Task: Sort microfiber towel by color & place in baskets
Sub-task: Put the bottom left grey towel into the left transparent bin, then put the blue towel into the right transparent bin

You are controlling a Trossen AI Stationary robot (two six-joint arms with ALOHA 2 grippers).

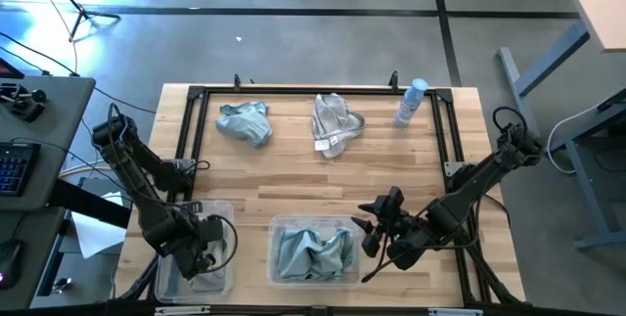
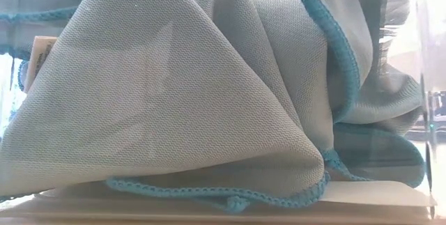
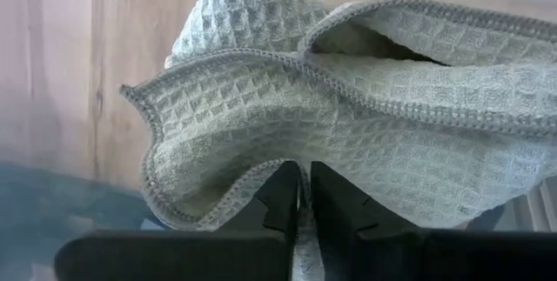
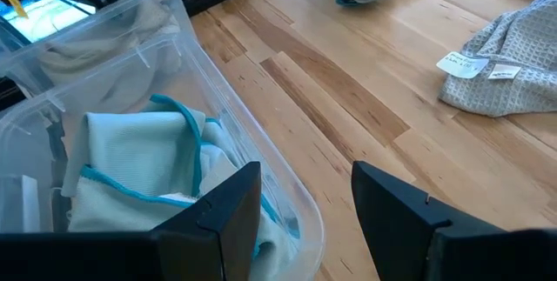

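Our left hand hangs over the narrower basket at the bench's near left corner, its fingers pressed together on a grey-beige waffle towel that drapes over them. We judge that the coming move turns on this: the basket lies directly beneath the towel, so parting the fingers should drop it in.

Our right hand waits at 3 o'clock from the wider basket, just beside its rim, fingers spread and holding nothing. That basket holds crumpled teal-edged towels.

Two cloths remain at the far side of the bench. A teal towel lies at about 12 o'clock from our left hand. A grey-beige towel with white tags lies at about 11 o'clock from our right hand, which is the nearer of the two hands.
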